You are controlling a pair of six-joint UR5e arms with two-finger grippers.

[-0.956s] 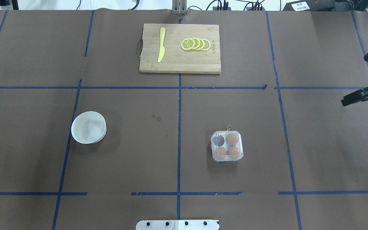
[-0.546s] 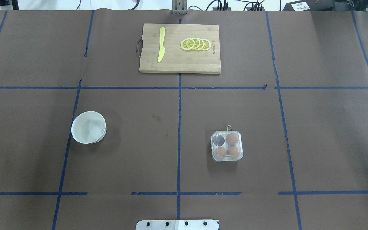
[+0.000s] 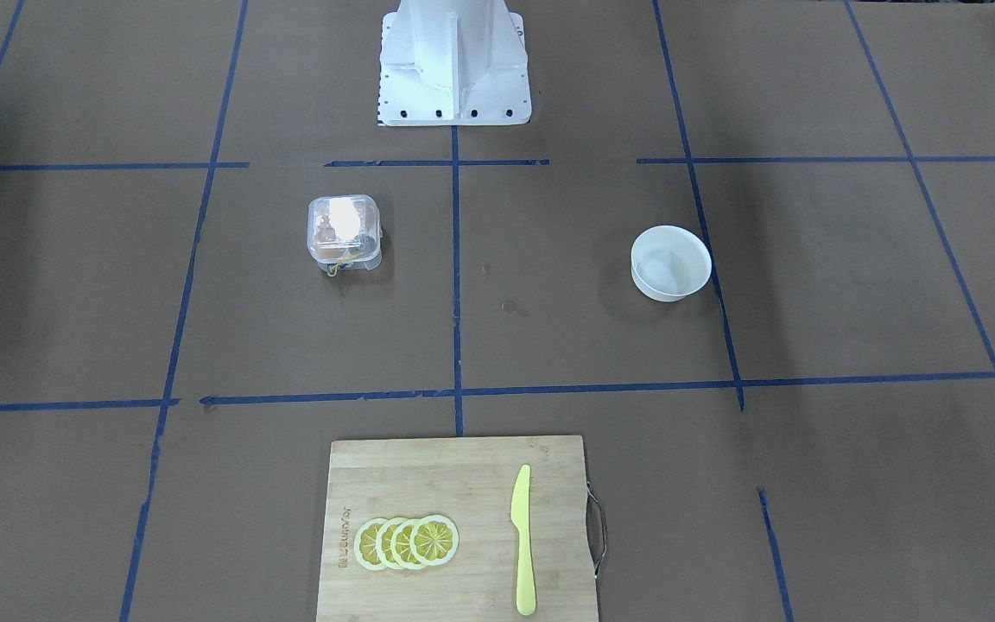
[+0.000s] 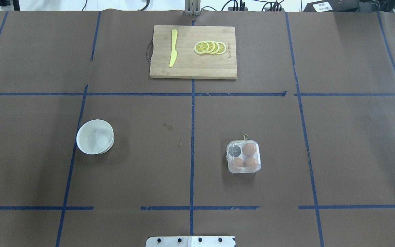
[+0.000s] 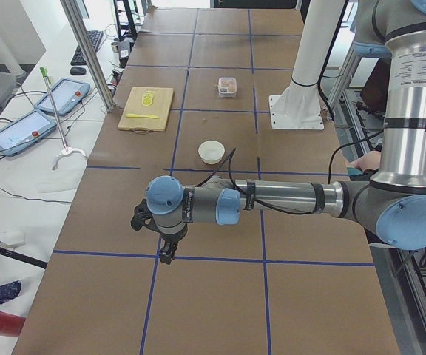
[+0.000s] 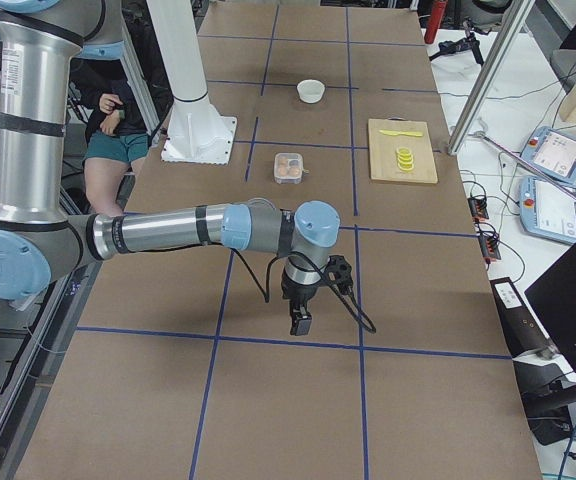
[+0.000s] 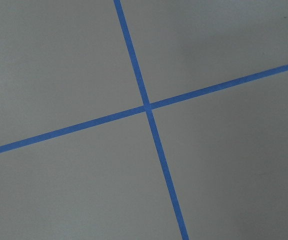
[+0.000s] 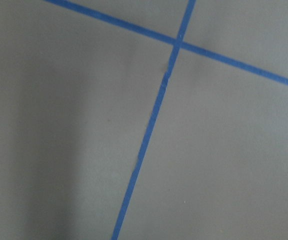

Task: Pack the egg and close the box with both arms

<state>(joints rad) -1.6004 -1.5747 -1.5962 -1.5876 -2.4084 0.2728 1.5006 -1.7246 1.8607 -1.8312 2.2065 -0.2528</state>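
Observation:
The clear four-cell box (image 4: 244,156) stands right of the table's middle, its lid down over it and a bit of yellow string at its far edge. Three brown eggs (image 4: 249,149) lie in it; the far-left cell looks dark. The box also shows in the front view (image 3: 342,229). Neither gripper is in the overhead or front view. The left gripper (image 5: 165,253) hangs over bare table far from the box, seen only from the left end. The right gripper (image 6: 297,322) hangs likewise at the other end. I cannot tell whether either is open or shut.
A white bowl (image 4: 95,136) stands left of centre. A wooden cutting board (image 4: 193,68) at the far edge carries a yellow knife (image 4: 173,48) and lemon slices (image 4: 210,47). The white robot base (image 3: 453,60) stands at the near edge.
The right gripper, at the overhead view's right edge one second ago, has moved out of that view. The box, bowl and board have not moved.

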